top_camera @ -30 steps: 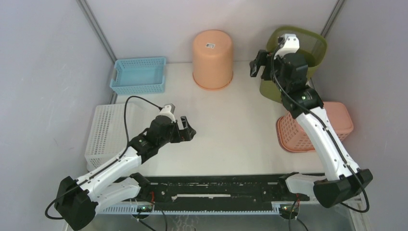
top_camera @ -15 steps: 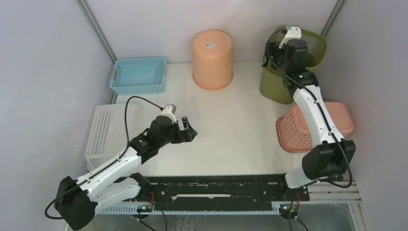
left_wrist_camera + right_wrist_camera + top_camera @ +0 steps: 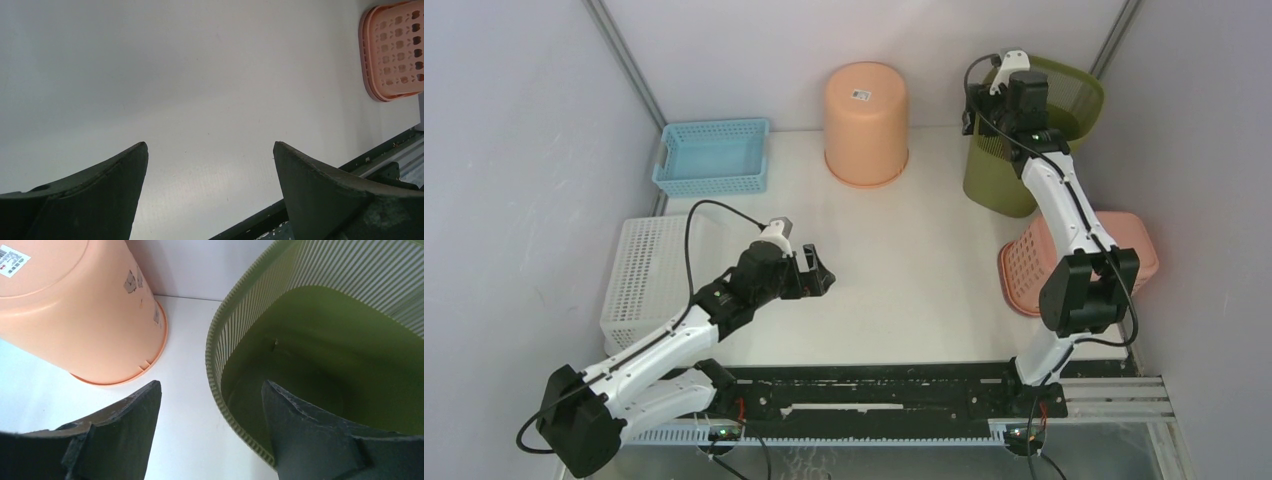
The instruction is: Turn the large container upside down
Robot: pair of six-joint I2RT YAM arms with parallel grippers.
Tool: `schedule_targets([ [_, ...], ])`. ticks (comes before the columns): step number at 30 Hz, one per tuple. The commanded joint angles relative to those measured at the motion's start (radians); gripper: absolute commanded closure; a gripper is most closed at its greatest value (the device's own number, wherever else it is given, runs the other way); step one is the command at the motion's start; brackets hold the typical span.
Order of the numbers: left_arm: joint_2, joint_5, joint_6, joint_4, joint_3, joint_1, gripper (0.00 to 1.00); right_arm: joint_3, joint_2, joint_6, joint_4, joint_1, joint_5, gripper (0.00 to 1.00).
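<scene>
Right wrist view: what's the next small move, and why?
Probably close the right gripper on the green bin rim. Its open jaws appear to straddle that wall, one outside and one inside, and the bin stands mouth up, not yet turned.

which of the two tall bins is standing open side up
The olive green ribbed bin at the back right: its mouth faces up, showing the inside. The orange bucket to its left stands on its rim, labelled base upward.

Open table (image 3: 914, 250) mid-centre, passable gap between orange bucket (image 3: 866, 125) and green bin (image 3: 994, 185), pink basket (image 3: 1134, 250) crowding right edge
</scene>
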Motion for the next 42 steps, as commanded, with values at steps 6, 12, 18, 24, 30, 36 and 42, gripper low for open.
schedule_targets([
  [6,0.011,0.008,-0.005,0.018,0.022,-0.007,0.00,0.115,0.092,-0.082,-0.122,0.041,0.034,0.43],
  [12,0.005,0.008,-0.007,0.019,0.022,-0.009,0.00,0.141,0.099,-0.103,-0.138,0.053,-0.017,0.61],
  [18,-0.001,0.004,-0.005,0.013,0.020,-0.009,0.00,0.135,0.042,-0.121,-0.135,0.090,-0.060,0.83],
  [24,-0.003,0.003,-0.007,0.013,0.019,-0.009,0.00,0.127,-0.052,-0.149,-0.137,0.194,-0.035,0.83],
  [30,-0.020,-0.001,-0.011,0.007,0.009,-0.010,0.00,0.153,-0.111,-0.147,-0.256,0.308,-0.003,0.85],
  [36,-0.035,-0.005,-0.013,0.002,0.001,-0.011,0.00,0.054,-0.220,-0.132,-0.343,0.456,0.033,0.84],
  [42,-0.045,-0.011,-0.011,-0.004,-0.005,-0.010,0.00,-0.143,-0.357,-0.150,-0.338,0.663,0.083,0.81],
])
